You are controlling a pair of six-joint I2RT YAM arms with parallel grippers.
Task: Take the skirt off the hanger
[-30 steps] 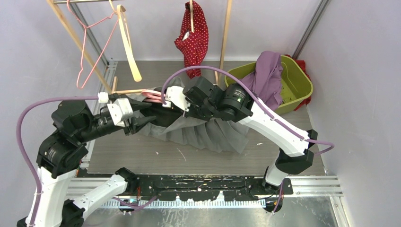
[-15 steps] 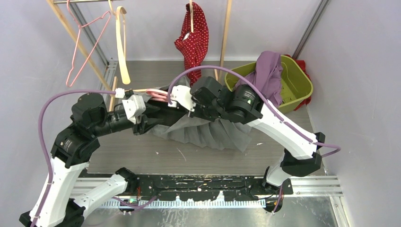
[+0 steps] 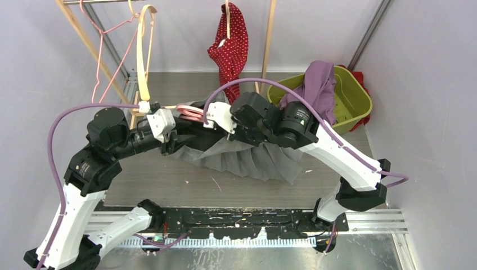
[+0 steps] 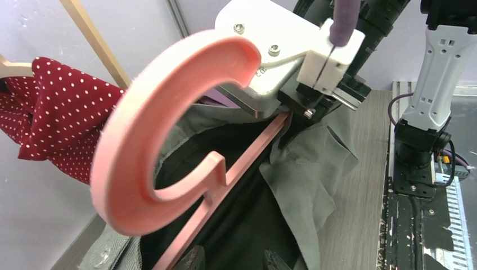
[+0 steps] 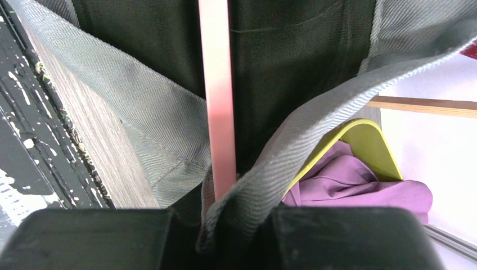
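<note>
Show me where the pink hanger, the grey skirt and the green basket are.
pink hanger point(image 4: 128, 140), left wrist view, on the curved hook.
grey skirt point(image 3: 253, 163), top external view, on the pleats.
green basket point(image 3: 353, 94), top external view, on the inner right wall.

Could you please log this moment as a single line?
right gripper: shut on skirt | left gripper: at skirt, grip unclear | hanger: inside waistband

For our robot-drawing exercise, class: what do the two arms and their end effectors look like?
The left arm and right arm both have white links joined by rounded black joints. A purple cable runs along each. The left end effector and right end effector each have a white bracket and black fingers.
</note>
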